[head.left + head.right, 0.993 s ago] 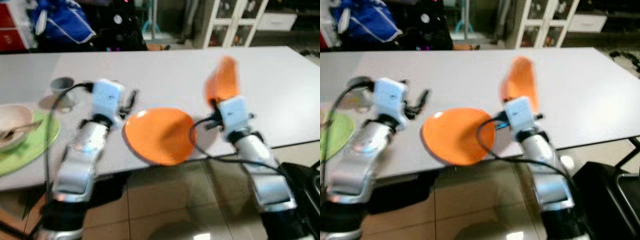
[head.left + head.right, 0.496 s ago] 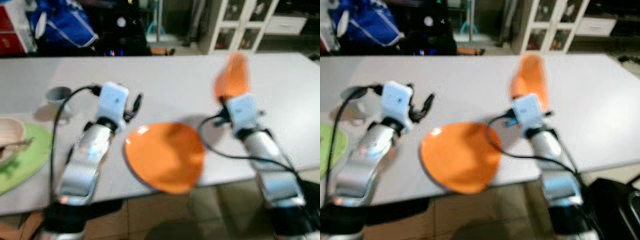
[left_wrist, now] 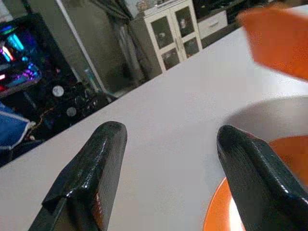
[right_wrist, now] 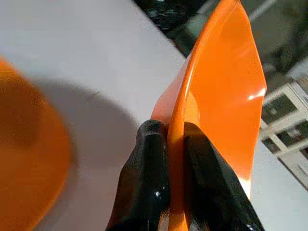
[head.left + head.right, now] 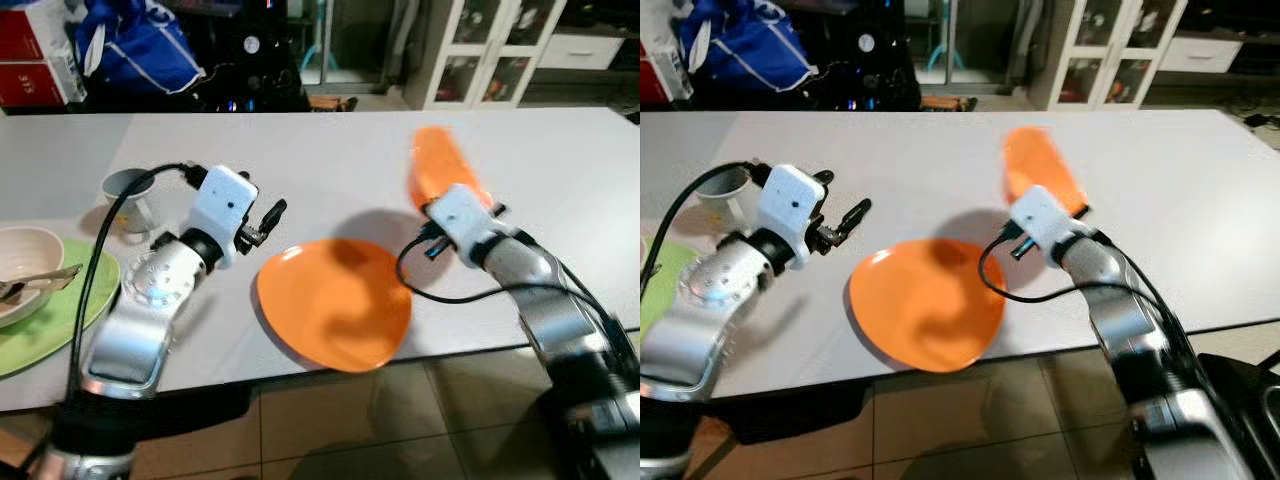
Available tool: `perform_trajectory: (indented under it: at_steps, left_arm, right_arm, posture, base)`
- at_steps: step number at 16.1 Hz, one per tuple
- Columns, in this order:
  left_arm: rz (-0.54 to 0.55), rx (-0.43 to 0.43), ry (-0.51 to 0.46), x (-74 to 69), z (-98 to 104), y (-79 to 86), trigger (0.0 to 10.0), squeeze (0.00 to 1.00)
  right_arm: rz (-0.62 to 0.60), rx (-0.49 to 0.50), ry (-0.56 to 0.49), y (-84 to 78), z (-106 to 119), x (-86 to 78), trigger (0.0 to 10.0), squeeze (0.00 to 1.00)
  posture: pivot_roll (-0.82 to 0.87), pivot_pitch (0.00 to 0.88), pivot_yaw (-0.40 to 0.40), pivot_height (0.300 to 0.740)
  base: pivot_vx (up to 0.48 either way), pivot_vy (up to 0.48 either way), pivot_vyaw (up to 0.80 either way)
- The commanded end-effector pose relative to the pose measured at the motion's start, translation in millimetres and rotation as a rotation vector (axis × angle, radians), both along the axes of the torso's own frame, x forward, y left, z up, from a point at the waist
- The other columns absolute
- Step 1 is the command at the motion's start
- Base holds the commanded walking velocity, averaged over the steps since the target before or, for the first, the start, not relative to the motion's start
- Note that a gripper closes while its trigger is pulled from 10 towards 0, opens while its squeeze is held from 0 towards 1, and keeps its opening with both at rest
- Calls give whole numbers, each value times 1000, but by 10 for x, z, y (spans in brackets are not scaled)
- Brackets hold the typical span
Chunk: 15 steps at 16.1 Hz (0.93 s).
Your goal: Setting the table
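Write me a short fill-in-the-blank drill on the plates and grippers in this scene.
1. The right gripper is shut on the rim of an ____ bowl.
2. The left gripper has its fingers ____, holding nothing.
3. A plate lies flat near the table's front ____.

Missing words: orange; open; edge

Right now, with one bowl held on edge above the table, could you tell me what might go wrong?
1. The right gripper pinches only the rim of the tilted orange bowl; it could pivot or slip out.
2. The flat orange plate lies near the table's front edge; a nudge might push it off.
3. The left gripper, open beside that plate, could bump it.
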<state>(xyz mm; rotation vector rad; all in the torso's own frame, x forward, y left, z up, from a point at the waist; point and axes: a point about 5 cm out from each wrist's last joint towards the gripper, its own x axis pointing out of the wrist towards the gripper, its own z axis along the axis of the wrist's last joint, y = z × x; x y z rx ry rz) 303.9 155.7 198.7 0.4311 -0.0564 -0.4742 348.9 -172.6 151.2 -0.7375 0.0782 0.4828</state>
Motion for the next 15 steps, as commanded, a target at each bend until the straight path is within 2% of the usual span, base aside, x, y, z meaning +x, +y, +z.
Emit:
perform_trajectory:
  at_steps: [1,3,7,10,15]
  left_arm:
    - [-33,15,16,-1,31,0,10000,0]
    - [-143,58,59,-43,77,-27,10000,0]
    - [-263,81,162,-146,47,-32,10000,0]
    - [-309,83,232,-240,-16,-50,10000,0]
    - [-324,107,255,-236,-29,-65,10000,0]
  right_arm:
    - [24,-58,-7,-38,47,49,10000,0]
    - [46,-168,69,-80,18,235,10000,0]
    - [51,-277,123,-119,77,390,10000,0]
    - [80,-291,169,-113,40,397,10000,0]
    - [117,-332,195,-62,-67,376,10000,0]
  posture:
    - [54,0,-53,740]
    - [71,0,-65,740]
    - [75,0,-79,740]
    - [79,0,-89,740]
    - [73,0,-76,740]
  base:
    - [0,0,0]
    - [0,0,0]
    - [0,0,0]
    - [0,0,0]
    - [0,0,0]
